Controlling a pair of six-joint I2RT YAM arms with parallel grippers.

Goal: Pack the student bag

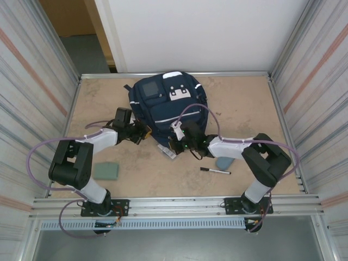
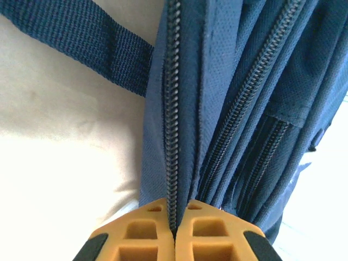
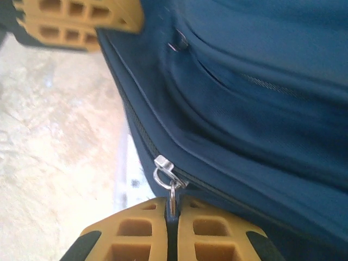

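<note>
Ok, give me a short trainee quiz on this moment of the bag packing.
1. Short answer: does the pen lie in the bag or on the table?
2. Multiple choice: the left gripper is shut on A) a strap, B) the bag's zipped edge, C) a cable.
3. True or false: the right gripper is shut on a zip pull.
Key: 1 on the table; 2 B; 3 true.
</note>
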